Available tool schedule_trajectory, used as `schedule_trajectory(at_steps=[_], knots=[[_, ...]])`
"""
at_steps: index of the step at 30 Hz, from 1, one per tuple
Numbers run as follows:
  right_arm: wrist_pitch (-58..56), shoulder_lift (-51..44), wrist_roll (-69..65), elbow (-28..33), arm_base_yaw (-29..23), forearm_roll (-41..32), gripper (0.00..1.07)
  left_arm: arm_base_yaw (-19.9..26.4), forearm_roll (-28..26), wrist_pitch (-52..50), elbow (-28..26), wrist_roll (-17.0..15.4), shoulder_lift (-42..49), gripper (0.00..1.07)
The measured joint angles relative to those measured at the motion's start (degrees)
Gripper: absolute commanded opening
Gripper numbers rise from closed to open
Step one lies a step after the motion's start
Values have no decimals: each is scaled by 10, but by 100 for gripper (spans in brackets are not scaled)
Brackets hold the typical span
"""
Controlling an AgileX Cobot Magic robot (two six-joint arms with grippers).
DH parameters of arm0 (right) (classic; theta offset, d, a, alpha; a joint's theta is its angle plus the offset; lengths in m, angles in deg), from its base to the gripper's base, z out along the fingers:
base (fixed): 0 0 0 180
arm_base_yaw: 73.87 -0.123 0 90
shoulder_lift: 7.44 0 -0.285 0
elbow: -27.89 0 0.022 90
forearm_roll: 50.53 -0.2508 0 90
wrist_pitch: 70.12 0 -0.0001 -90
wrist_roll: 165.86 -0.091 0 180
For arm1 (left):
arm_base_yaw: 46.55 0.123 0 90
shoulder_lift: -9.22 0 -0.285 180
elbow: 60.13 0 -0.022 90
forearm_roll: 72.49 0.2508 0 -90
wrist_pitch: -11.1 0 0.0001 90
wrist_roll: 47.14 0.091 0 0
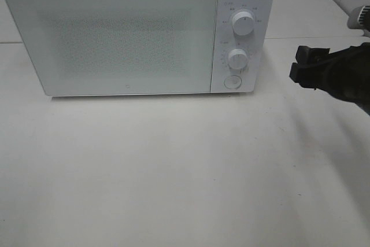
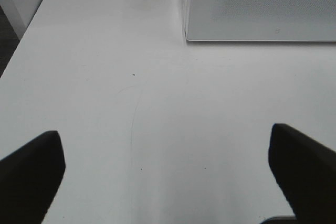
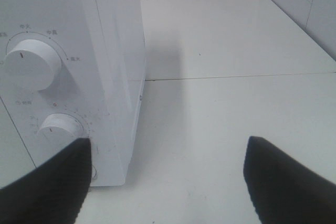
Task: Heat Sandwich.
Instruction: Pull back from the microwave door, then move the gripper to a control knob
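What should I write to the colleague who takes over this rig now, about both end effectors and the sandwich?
Left end effector: open, empty, over the table near the microwave.
Right end effector: open, empty, beside the knobs, touching nothing.
Microwave door: shut.
Sandwich: not visible in any view; perhaps inside, unconfirmed.
Done: unclear.
Left: locate the sandwich, then probably set the knobs.

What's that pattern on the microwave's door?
The door is white with a fine speckled dot mesh across its middle, clearest in the exterior high view.
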Motion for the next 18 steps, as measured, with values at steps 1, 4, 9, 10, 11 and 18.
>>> schedule_trajectory(at_steps=[1, 4, 9, 10, 11, 18], knots=[[10, 9, 1, 0, -9, -8, 77, 0, 0, 0, 0, 0, 0, 98], [33, 28, 1, -1, -33, -23, 77, 0, 0, 0, 0, 0, 0, 98], [75, 78, 3, -14, -95, -72, 77, 0, 0, 0, 0, 0, 0, 98], [77, 87, 6, -20, -104, -79, 77, 0, 0, 0, 0, 0, 0, 98], [78, 95, 8, -25, -113, -84, 77, 0, 0, 0, 0, 0, 0, 98], [99, 138, 15, -65, -164, -123, 77, 0, 0, 0, 0, 0, 0, 98]])
